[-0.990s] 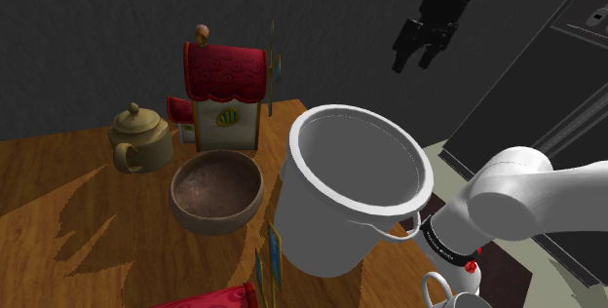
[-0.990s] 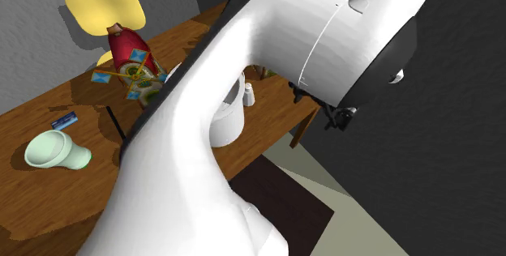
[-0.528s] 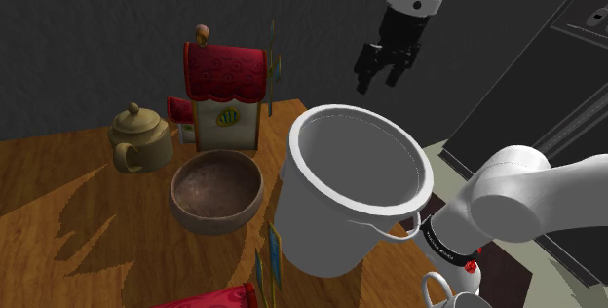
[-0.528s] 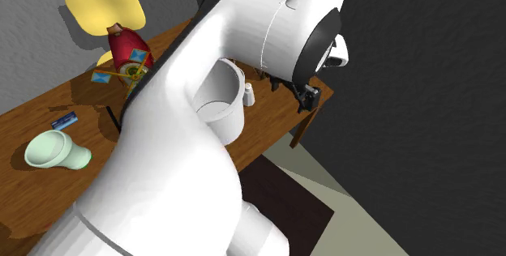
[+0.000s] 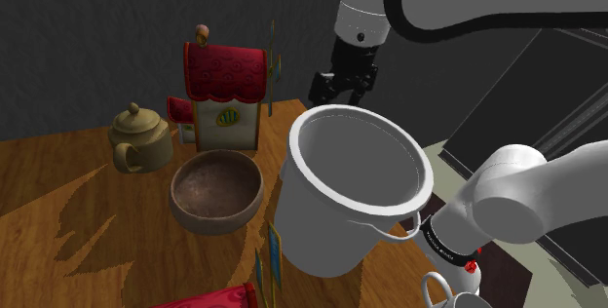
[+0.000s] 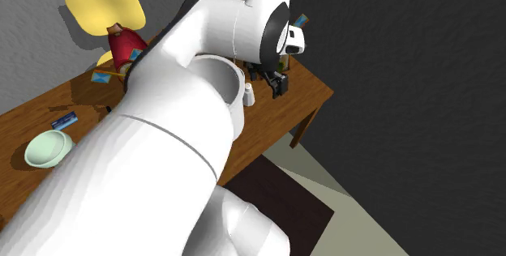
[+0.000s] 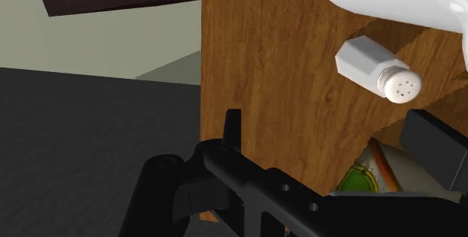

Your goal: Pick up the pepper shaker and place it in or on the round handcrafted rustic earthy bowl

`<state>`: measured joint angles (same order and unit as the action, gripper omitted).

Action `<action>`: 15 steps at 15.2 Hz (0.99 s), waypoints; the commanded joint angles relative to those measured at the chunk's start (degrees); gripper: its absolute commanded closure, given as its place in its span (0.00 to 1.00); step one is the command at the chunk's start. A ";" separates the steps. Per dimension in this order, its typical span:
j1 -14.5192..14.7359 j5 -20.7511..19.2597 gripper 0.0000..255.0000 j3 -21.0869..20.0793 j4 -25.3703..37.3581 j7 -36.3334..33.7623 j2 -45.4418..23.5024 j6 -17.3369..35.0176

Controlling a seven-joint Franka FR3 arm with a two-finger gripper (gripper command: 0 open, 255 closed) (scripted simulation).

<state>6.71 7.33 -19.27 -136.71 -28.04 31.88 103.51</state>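
**Approach to the grasp.** The gripper (image 5: 341, 90) hangs above the far rim of the large white pot (image 5: 322, 233). Its fingers stand apart and hold nothing. In the wrist view the pepper shaker (image 7: 377, 70), white with a perforated cap, stands on the wooden table (image 5: 58, 189) ahead of the gripper. It is clear of the gripper, just beside the pot's wall and not far from the table's edge. The second exterior view shows the shaker upright at the pot's foot.

The step in hand, as judged from these views, is the descent onto the shaker.

- **Centre first.** Bring the gripper directly over the cap before you lower it.
- **Set the closing line.** Turn the wrist so the fingers close along the pot's wall rather than toward it, since there seems to be little room on the pot's side.
- **Choose the grip point.** Close on the faceted body below the cap, which should give the pads flat faces to bear on.
- **Watch the contact.** A finger that touches first could tip the shaker or push it toward the table's edge.

The brown bowl (image 5: 219, 220) lies on the pot's other side, toward the shoulder view's left, in front of a red-roofed toy house (image 5: 224, 96) and near a teapot (image 5: 136, 138). Lift the shaker above the pot's rim before you carry it across.
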 commanded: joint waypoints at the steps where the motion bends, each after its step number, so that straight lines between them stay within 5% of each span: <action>1: 0.33 0.15 0.00 -2.55 0.69 -2.45 -3.30 2.51; 7: 0.72 -1.77 0.00 -9.63 4.58 -10.24 -13.86 8.32; 15: 0.65 -2.22 0.00 -10.29 0.12 -10.76 -15.72 14.49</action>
<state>7.22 5.09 -29.24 -135.45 -38.65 16.68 117.66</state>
